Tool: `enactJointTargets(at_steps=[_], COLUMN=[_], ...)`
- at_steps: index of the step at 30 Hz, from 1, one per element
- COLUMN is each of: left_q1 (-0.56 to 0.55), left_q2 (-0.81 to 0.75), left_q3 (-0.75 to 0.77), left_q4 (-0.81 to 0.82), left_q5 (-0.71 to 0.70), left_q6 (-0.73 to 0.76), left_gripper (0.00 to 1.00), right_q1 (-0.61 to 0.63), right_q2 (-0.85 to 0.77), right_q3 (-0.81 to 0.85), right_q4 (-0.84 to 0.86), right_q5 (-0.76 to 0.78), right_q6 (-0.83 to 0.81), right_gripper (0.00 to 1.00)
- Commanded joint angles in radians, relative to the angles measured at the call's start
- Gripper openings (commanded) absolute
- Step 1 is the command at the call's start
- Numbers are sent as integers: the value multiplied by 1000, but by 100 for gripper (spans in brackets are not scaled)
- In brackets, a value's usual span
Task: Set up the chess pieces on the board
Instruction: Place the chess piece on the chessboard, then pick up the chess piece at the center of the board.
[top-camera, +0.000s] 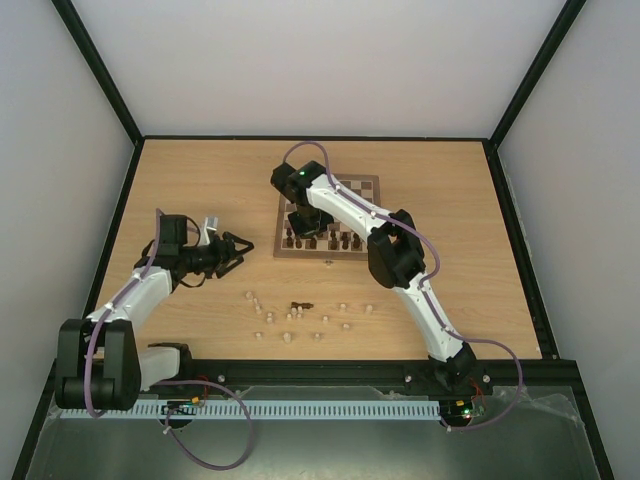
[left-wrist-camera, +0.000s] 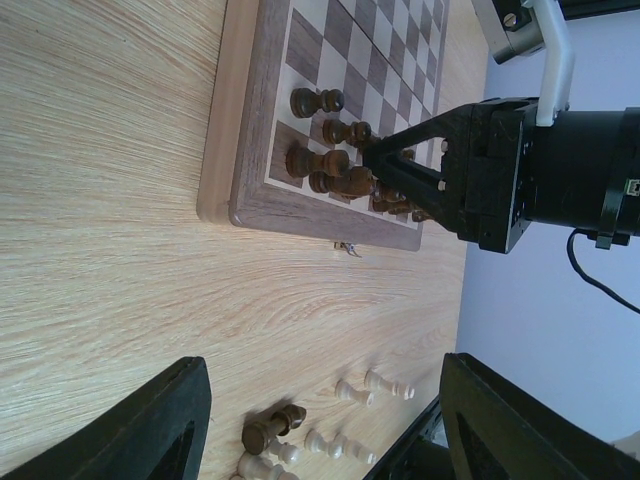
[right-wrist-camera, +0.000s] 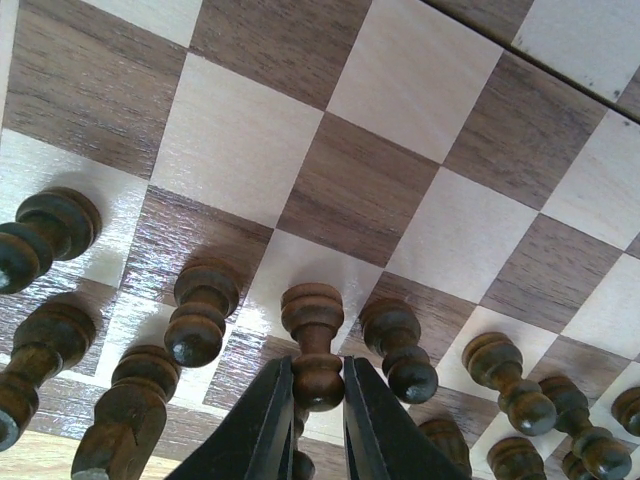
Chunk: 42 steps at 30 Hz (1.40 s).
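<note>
The board (top-camera: 360, 185) lies at the table's middle, with dark pieces in two rows along its near edge. My right gripper (right-wrist-camera: 317, 385) is shut on the head of a dark pawn (right-wrist-camera: 314, 340) that stands upright on a cream square (right-wrist-camera: 290, 265) in the second row, between other dark pawns. In the top view this gripper (top-camera: 303, 222) is over the board's near left part. My left gripper (top-camera: 243, 250) is open and empty, hovering above the bare table left of the board. Its fingers (left-wrist-camera: 160, 420) frame loose pieces.
Several pale pieces (top-camera: 290, 320) are scattered on the table in front of the board, and they also show in the left wrist view (left-wrist-camera: 385, 385). One dark piece (left-wrist-camera: 272, 428) lies on its side among them. The black frame rail (top-camera: 320, 368) runs along the near edge.
</note>
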Motion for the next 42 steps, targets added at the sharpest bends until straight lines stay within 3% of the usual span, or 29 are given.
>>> enactJointTargets(at_steps=[1, 15, 24, 28, 34, 38, 42], left_q1=[10, 10, 10, 10, 10, 10, 10], left_q2=[14, 22, 9, -6, -16, -17, -26], left_q3=[-13, -12, -7, 5, 16, 20, 25], left_q4=[16, 26, 16, -13, -46, -64, -85], left_q5=[17, 11, 0, -4, -9, -12, -20], left_q6=[9, 4, 7, 22, 41, 51, 65], left_gripper=[65, 65, 66, 67, 73, 77, 80], right_q1=[-4, -4, -6, -4, 14, 106, 214], right_q2=[27, 25, -125, -380, -752, -871, -886], right_q3=[34, 74, 62, -199, -775, -1057, -1205], right_q4=[-45, -38, 62, 254, 549, 708, 817], right_q5=[6, 26, 167, 168, -103, -201, -237], right_q6=[-14, -15, 40, 74, 89, 70, 34], right_gripper=[15, 23, 45, 50, 50, 48, 47])
